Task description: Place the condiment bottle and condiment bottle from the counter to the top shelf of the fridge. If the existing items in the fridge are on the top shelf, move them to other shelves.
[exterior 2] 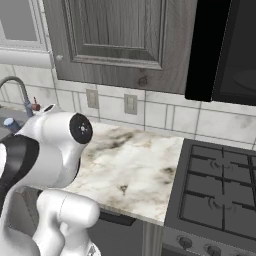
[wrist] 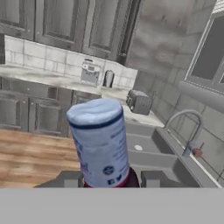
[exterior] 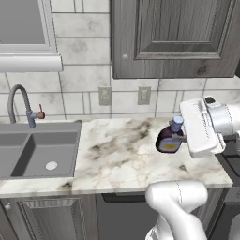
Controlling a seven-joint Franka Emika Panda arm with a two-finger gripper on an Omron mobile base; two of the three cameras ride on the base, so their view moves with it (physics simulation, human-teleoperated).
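The gripper (wrist: 106,179) is clenched on the neck of a condiment bottle (exterior: 170,138) — a squat dark bottle with a pale blue cap — held tilted above the marble counter (exterior: 117,150) (right of the sink (exterior: 37,152)), near the stove (exterior 2: 217,200).

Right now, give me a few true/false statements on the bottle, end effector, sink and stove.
1. The end effector is closed on a bottle. True.
2. The bottle lies on its side in the sink. False: it is held above the marble counter, right of the sink.
3. The bottle has a pale blue cap and a dark body. True.
4. A pot sits on the stove. False: its burners are bare.
5. The faucet stands behind the sink. True.
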